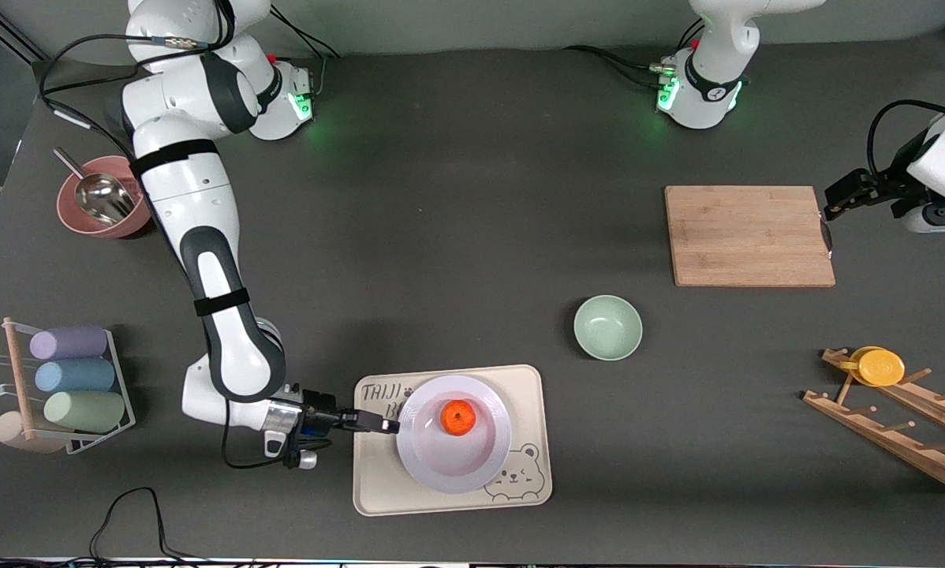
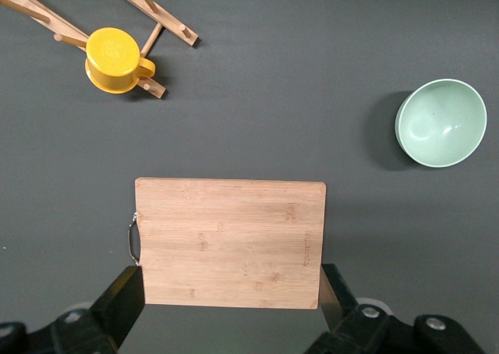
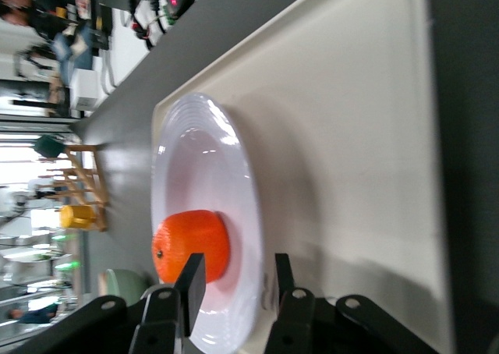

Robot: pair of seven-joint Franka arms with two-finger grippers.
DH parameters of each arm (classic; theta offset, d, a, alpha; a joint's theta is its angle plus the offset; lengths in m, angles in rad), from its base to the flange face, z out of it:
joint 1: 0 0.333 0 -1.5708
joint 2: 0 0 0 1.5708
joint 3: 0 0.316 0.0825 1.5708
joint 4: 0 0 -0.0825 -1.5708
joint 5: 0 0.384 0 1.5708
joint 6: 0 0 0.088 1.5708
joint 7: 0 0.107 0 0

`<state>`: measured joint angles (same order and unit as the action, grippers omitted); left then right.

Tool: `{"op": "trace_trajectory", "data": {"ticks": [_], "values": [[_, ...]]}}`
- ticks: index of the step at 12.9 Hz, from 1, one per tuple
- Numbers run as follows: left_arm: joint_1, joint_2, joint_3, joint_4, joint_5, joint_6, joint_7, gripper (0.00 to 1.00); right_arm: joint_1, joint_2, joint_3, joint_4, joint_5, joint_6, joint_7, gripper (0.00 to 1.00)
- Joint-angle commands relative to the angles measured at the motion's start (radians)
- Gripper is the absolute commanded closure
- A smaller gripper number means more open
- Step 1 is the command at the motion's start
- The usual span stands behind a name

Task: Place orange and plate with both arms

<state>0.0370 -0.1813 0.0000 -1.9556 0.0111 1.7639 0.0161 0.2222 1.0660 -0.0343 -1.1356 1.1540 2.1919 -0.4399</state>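
Note:
The orange (image 1: 458, 417) lies in the white plate (image 1: 449, 465), which rests on the cream bear tray (image 1: 532, 473) near the front camera. My right gripper (image 1: 382, 424) is low at the plate's rim on the side toward the right arm's end of the table. In the right wrist view its open fingers (image 3: 191, 284) straddle the rim of the plate (image 3: 203, 151), one over it and one under it, with the orange (image 3: 191, 245) just past them. My left gripper (image 1: 843, 197) waits open and empty over the end of the wooden cutting board (image 1: 748, 235); it also shows in the left wrist view (image 2: 232, 307).
A pale green bowl (image 1: 607, 326) stands between the tray and the board. A wooden rack (image 1: 898, 426) with a yellow cup (image 1: 880, 366) is at the left arm's end. A pink bowl with a scoop (image 1: 98, 207) and a cup holder (image 1: 78, 377) are at the right arm's end.

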Motion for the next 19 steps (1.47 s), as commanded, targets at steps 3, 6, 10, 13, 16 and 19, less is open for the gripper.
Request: {"op": "trace_trajectory", "data": {"ticks": [3,6,10,13,16,19], "values": [[0.003,-0.017,0.005,-0.009,-0.007,-0.003,-0.01,0.0,-0.003,-0.154,-0.021,-0.054,-0.472,-0.021,0.242,0.51],[0.003,-0.017,0.005,-0.009,-0.007,-0.004,-0.01,0.0,-0.006,-0.265,-0.082,-0.085,-0.62,-0.174,0.247,0.31],[0.006,-0.029,0.002,-0.009,-0.008,-0.001,-0.011,0.0,-0.017,-0.475,-0.116,-0.154,-0.854,-0.351,0.248,0.0],[0.003,-0.02,0.002,-0.009,-0.006,0.014,-0.002,0.0,-0.059,-0.685,-0.114,-0.292,-0.961,-0.392,0.322,0.0],[0.0,-0.018,0.002,-0.016,-0.007,-0.003,-0.013,0.0,-0.109,-0.831,-0.111,-0.366,-1.019,-0.489,0.386,0.0],[0.004,-0.012,0.002,-0.016,-0.01,0.009,-0.011,0.0,-0.125,-0.943,-0.108,-0.414,-1.112,-0.547,0.388,0.0]]}}
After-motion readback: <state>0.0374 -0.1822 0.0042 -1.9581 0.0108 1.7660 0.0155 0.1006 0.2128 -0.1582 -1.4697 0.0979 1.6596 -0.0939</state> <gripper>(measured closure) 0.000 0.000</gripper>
